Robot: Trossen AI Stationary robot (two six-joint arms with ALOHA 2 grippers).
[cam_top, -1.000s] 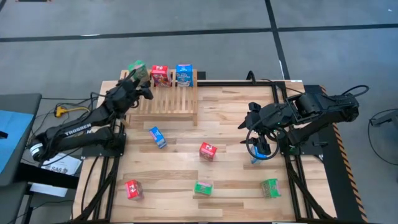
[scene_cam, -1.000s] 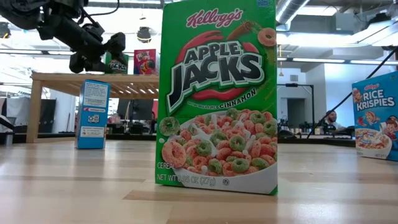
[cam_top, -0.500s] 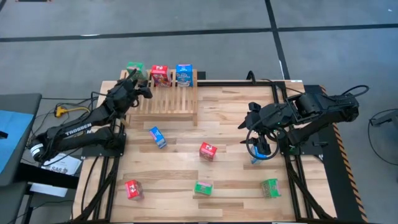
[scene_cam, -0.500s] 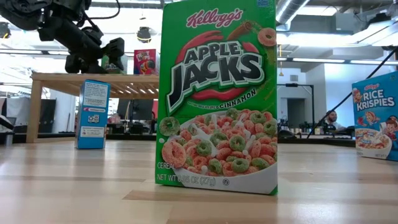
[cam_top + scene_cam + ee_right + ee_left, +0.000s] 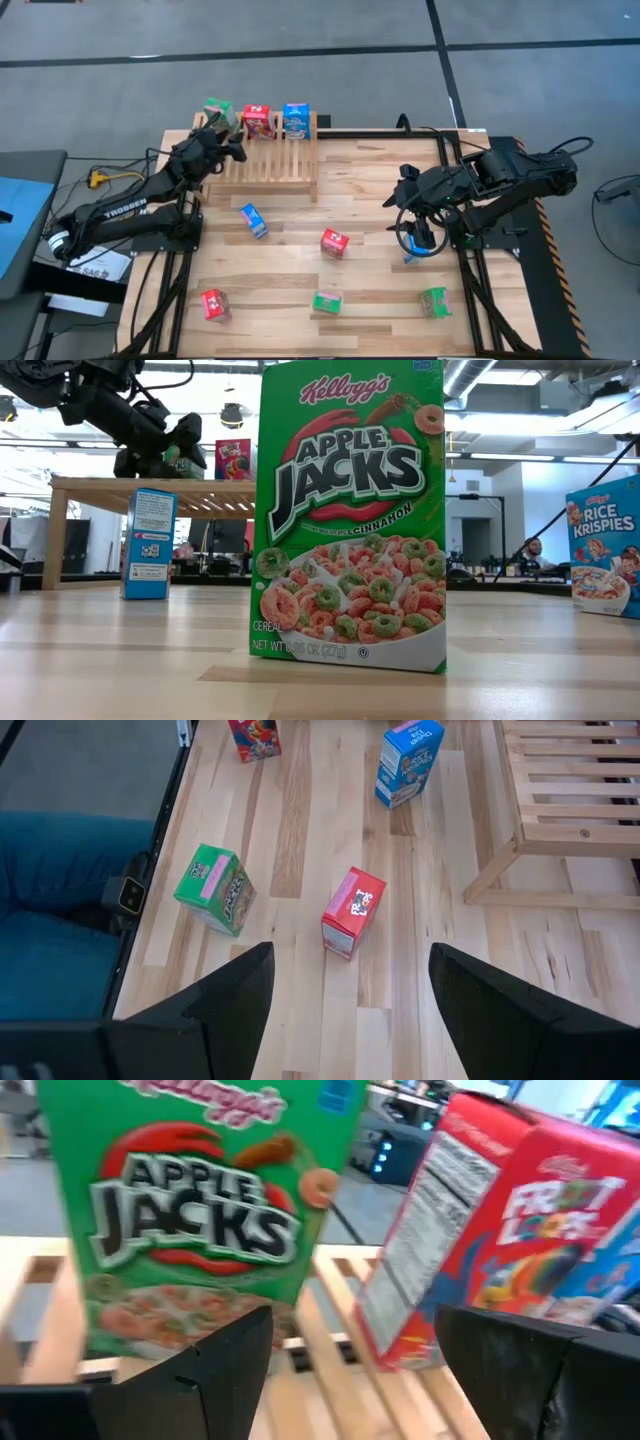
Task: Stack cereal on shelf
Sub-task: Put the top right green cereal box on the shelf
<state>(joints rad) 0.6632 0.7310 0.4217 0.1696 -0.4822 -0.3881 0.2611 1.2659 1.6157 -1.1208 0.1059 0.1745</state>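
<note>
The shelf (image 5: 268, 152), a light slatted rack, sits at the table's far left. On its far edge stand a green cereal box (image 5: 216, 109), a red one (image 5: 257, 121) and a blue one (image 5: 295, 119). My left gripper (image 5: 222, 135) is open just near of the green box; in the left wrist view the green box (image 5: 200, 1210) and red box (image 5: 480, 1240) stand on the slats beyond my gripper (image 5: 350, 1370). My right gripper (image 5: 415, 240) hangs open over the table's right side, above a partly hidden blue box (image 5: 411, 258).
Several boxes lie scattered on the plank table: blue (image 5: 253, 220), red (image 5: 334, 242), red (image 5: 213, 304), green (image 5: 326, 300), green (image 5: 434, 301). The green box (image 5: 350, 520) fills the low view's middle. The rack's near slats (image 5: 265, 170) are bare.
The green box at the rack's far left corner, tilted a second ago, has shifted a little toward the table's left and now stands upright. My left gripper has hardly moved.
</note>
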